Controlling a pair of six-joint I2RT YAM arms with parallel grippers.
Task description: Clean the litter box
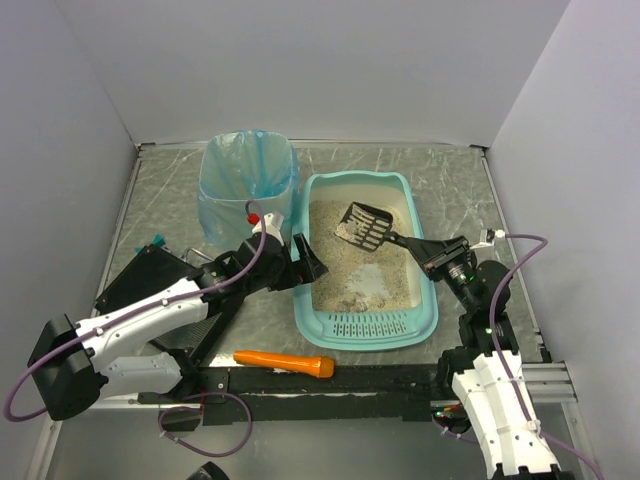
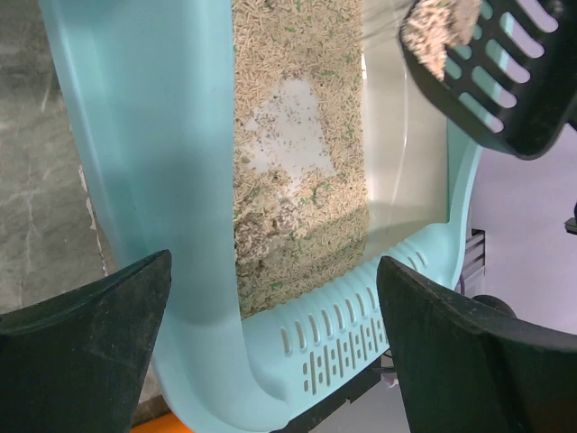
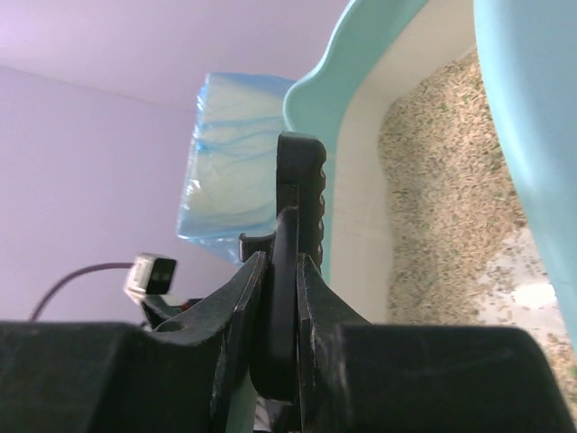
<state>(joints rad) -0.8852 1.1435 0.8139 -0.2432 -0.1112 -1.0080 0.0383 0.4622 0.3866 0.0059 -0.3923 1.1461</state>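
Over toward the left edge of the bench a flat black case (image 1: 140, 282) lies under the left arm, and an orange-handled tool (image 1: 286, 363) rests along the near edge, untouched. Behind them, toward the far edge, stands the blue-bagged waste bin (image 1: 248, 178), its mouth open. The left gripper (image 1: 305, 262) sits right at the left wall of the litter box (image 1: 370, 326), jaws spread wide and holding nothing; from its own camera the teal rim runs up between the two fingers, though I can't say whether either one touches the plastic. The litter box lies right of the bench's middle, long axis running from near edge to far edge, slotted lip at the near end, with beige litter (image 1: 345, 275) across the floor and a bare scraped patch showing. Above its far half hangs the black slotted scoop (image 1: 365, 228), some litter sitting in its bowl, the handle slanting toward the near edge and to the right into the right gripper (image 1: 432, 257), whose jaws are clamped tight on the handle's end. What matters for the next move, to my eye, is that the bin sits to the left of the scoop, just past the box's far left corner, so the right arm has to carry the load leftward over that wall while keeping the bowl level. The left arm is nearer the bin but empty; it looks better placed to steady the box.
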